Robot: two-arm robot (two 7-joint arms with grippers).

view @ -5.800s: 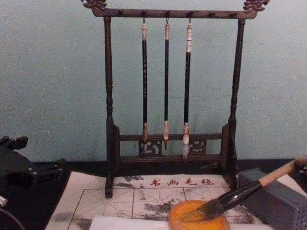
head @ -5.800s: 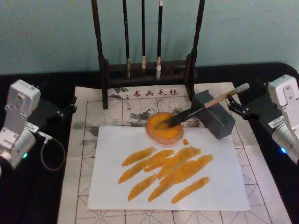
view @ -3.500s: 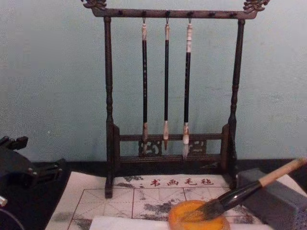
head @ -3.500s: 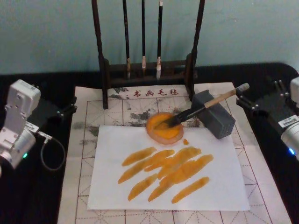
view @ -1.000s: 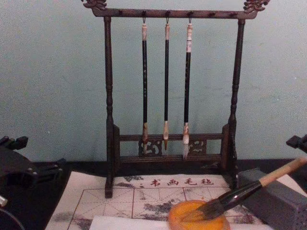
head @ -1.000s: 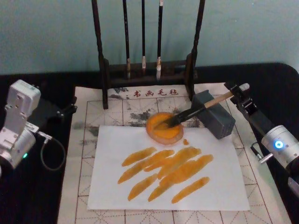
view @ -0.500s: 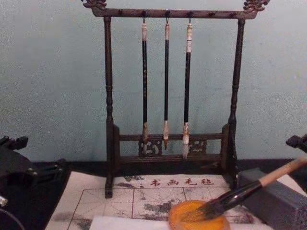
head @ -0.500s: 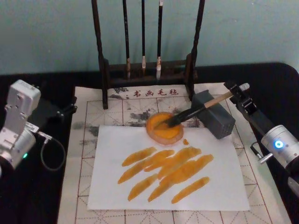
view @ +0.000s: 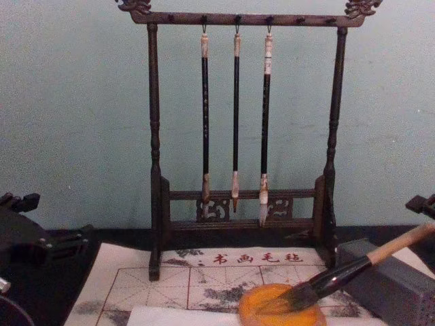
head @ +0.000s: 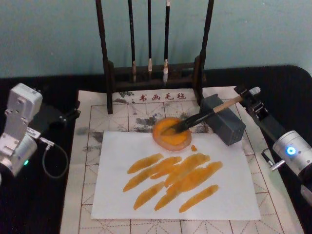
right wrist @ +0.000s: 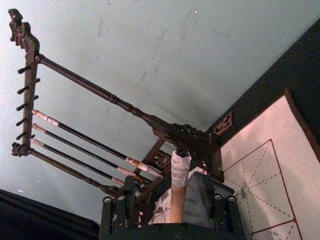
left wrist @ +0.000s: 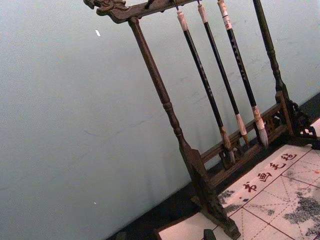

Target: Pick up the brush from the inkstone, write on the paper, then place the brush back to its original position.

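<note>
The brush (head: 207, 114) is lying at a slant, its dark bristles sitting in the shallow orange dish (head: 168, 142) and its pale handle leaning across the top of the grey block (head: 229, 127) just to the right of the dish. The dish is overlapping the far edge of the paper (head: 229, 192), which is lying on the gridded felt mat (head: 83, 165) and is carrying a cluster of slanted orange strokes (head: 175, 176). The right gripper (head: 247, 96) is reaching in from the right side and is sitting at the capped end of the brush handle. In the right wrist view its fingers (right wrist: 129, 200) are standing wide apart on either side of the handle, with a clear gap on each side, so it is gripping nothing; the white end cap (right wrist: 180, 167) is poking out beyond them. The left gripper (head: 68, 116) is idling at the left edge of the mat, well apart from the brush; it is open. Behind the mat, three thin brushes (view: 236, 115) are hanging in the dark wooden rack (view: 155, 136)
</note>
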